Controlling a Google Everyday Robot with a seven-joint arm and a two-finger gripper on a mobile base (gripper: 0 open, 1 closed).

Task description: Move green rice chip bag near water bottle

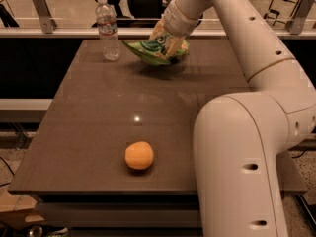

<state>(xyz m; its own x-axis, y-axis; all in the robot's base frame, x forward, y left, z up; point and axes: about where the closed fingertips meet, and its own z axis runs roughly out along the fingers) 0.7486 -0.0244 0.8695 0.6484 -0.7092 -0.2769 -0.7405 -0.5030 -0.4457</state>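
Observation:
The green rice chip bag (150, 52), a crinkly light-green pouch, rests on the far part of the dark table (98, 112). My gripper (167, 39) is opening to let go of the bag, its pale fingers still over the bag's right half. The water bottle (108, 28), clear with a white cap and pale label, stands upright at the table's far left. The bag's left tip is a short way right of the bottle and does not touch it.
A round orange fruit (139, 155) lies near the table's front edge. My large white arm (247, 147) covers the right side of the table. A metal rail (59, 31) and dark chairs stand behind the far edge.

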